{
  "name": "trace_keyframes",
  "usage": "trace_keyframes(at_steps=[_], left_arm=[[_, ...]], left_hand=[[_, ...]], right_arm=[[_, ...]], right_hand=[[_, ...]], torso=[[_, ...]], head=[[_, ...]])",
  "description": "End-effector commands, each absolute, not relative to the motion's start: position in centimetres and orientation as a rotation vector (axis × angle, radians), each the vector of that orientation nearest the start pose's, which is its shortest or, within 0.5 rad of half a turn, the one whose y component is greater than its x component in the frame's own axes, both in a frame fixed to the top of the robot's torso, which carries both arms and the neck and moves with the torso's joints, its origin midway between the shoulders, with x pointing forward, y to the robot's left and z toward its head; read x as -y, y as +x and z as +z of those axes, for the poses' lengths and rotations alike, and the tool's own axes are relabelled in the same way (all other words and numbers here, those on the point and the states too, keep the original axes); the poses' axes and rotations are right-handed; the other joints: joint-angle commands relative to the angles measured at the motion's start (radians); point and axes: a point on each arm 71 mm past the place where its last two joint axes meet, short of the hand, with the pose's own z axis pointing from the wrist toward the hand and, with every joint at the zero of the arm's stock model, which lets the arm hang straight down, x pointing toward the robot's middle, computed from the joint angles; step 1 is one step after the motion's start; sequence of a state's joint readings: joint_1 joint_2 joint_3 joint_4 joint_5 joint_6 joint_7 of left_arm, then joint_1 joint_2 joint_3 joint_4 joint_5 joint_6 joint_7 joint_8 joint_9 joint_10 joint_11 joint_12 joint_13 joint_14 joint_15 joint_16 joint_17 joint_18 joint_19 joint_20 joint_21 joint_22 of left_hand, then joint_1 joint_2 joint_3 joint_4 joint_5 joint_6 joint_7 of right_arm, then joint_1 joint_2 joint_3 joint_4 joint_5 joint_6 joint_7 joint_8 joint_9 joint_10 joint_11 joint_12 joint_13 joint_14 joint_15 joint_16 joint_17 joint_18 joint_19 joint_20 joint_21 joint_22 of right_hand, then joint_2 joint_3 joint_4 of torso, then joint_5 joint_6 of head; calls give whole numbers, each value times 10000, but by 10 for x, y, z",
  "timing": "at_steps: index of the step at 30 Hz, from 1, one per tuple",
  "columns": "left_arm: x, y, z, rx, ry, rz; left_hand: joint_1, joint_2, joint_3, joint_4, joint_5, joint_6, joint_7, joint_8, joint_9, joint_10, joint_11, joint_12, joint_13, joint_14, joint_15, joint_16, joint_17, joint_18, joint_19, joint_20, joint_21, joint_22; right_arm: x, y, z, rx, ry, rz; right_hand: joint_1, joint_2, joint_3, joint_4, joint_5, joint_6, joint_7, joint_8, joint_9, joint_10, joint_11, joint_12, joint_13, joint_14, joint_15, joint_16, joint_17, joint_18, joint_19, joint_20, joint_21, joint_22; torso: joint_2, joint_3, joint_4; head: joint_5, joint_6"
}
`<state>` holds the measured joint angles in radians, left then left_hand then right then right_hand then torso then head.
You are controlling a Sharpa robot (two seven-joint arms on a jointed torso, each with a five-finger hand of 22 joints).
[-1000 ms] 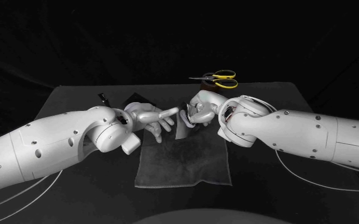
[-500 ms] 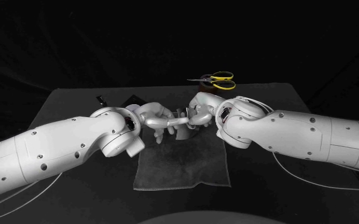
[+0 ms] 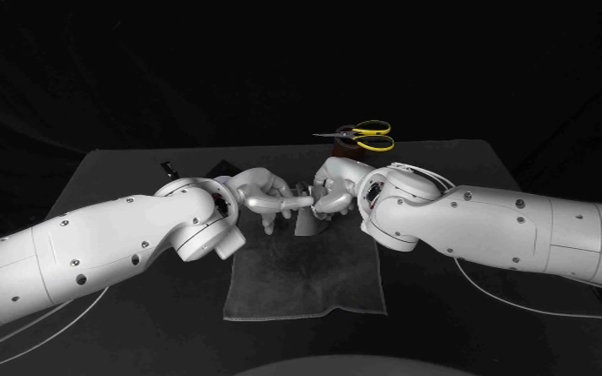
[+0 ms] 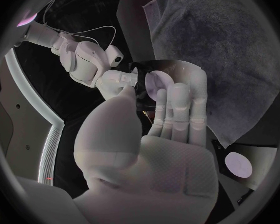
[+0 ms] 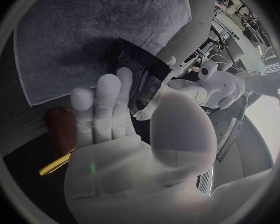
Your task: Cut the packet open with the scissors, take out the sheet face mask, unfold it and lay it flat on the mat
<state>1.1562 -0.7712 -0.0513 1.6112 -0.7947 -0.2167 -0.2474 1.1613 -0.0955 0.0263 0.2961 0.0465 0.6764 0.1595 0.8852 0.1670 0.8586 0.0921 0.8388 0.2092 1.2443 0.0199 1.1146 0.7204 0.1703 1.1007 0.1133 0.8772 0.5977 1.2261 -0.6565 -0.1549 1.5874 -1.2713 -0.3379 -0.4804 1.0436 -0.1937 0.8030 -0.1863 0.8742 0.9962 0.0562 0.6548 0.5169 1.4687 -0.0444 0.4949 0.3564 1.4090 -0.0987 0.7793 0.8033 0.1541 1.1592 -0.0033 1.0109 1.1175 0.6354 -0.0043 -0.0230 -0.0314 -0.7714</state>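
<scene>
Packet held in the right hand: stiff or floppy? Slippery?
Probably thin and bendy: the packet is a flat dark sachet, pinched by the right hand alone. Its smooth printed face may slip. Likely light: a fingertip grip alone holds it above the mat.

Left robot hand [image 3: 266, 195], right robot hand [image 3: 337, 190] meet over mat [image 3: 307, 280], right one holding packet [image 3: 306, 217]; scissors [image 3: 360, 135] beyond.

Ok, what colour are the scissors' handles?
The scissors have yellow handles; the head view shows it best.
</scene>
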Motion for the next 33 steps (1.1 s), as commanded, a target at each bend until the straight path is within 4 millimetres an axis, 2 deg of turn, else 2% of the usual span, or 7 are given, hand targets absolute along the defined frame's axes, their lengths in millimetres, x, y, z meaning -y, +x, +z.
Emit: trace_keyframes(at_steps=[1,6,8,11,17,28,33], left_arm=[[-144,452,-221,-20776,-4970,-9907],[-141,454,-218,-20555,-5110,-9891],[-138,455,-216,-20512,-5075,-9874],[-136,455,-214,-20589,-4961,-9909],[-132,453,-212,-20799,-4746,-9965],[-128,453,-212,-21017,-4509,-9731],[-128,454,-213,-21165,-4395,-9440]], left_hand=[[-265,71,180,-6,32,381,-122,171,6,431,-133,154,12,606,-108,704,968,-61,588,-62,903,1100],[-457,256,979,2,41,1068,-492,428,52,1252,-486,389,74,1669,-415,2180,3100,-456,1702,-267,2855,3490],[-768,-142,2301,-34,46,1455,-713,460,16,1748,-700,391,76,2135,-618,2830,4200,-589,1999,-441,3615,4386],[-1040,-368,2847,-9,44,1628,-776,483,9,1927,-756,341,87,2257,-659,3023,4578,-635,2054,-484,3836,4664],[-1306,-731,2931,-7,38,1731,-811,518,16,2050,-788,308,105,2338,-688,3144,4821,-682,2151,-511,4041,4941],[-1384,-721,2847,-16,44,1978,-949,684,77,2373,-912,347,168,2588,-788,3479,5587,-827,2540,-592,4572,5716],[-446,-805,4245,-60,47,1980,-1079,756,87,2550,-1038,271,204,2670,-910,3614,5887,-886,2675,-718,4816,6048]], right_arm=[[110,457,-217,-19153,463,5687],[107,456,-216,-19080,336,5617],[105,456,-216,-19068,299,5591],[103,456,-216,-19075,263,5562],[101,457,-217,-19086,225,5504],[94,457,-217,-19137,48,5465],[93,455,-217,-19139,-13,5499]], right_hand=[[-18,120,491,-418,42,221,-310,382,2084,387,-72,45,15,107,-107,52,25,34,59,-2,54,19],[-27,116,513,-423,54,213,-315,403,2106,385,-77,70,34,116,-113,89,72,23,94,-8,109,65],[-31,115,529,-426,57,208,-318,414,2117,384,-80,84,45,123,-116,121,110,19,106,-11,130,84],[-35,113,541,-428,59,205,-320,423,2126,383,-82,94,53,128,-118,143,136,15,120,-13,152,102],[-48,113,569,-427,62,199,-324,442,2145,382,-85,118,71,136,-122,176,180,6,143,-18,190,135],[-55,113,586,-427,64,195,-326,453,2156,381,-88,131,81,140,-124,196,205,1,157,-20,214,156],[-55,113,586,-427,64,195,-326,453,2156,381,-88,131,81,140,-124,196,205,1,157,-20,214,156]], torso=[[-9,-12,6],[-1,-15,2],[4,-14,3],[4,-8,-5],[-6,-3,11],[8,-10,1],[7,-2,-2]], head=[[-4,11],[2,-10],[-1,-14],[-5,-34],[-12,-31],[-2,-12],[19,-38]])
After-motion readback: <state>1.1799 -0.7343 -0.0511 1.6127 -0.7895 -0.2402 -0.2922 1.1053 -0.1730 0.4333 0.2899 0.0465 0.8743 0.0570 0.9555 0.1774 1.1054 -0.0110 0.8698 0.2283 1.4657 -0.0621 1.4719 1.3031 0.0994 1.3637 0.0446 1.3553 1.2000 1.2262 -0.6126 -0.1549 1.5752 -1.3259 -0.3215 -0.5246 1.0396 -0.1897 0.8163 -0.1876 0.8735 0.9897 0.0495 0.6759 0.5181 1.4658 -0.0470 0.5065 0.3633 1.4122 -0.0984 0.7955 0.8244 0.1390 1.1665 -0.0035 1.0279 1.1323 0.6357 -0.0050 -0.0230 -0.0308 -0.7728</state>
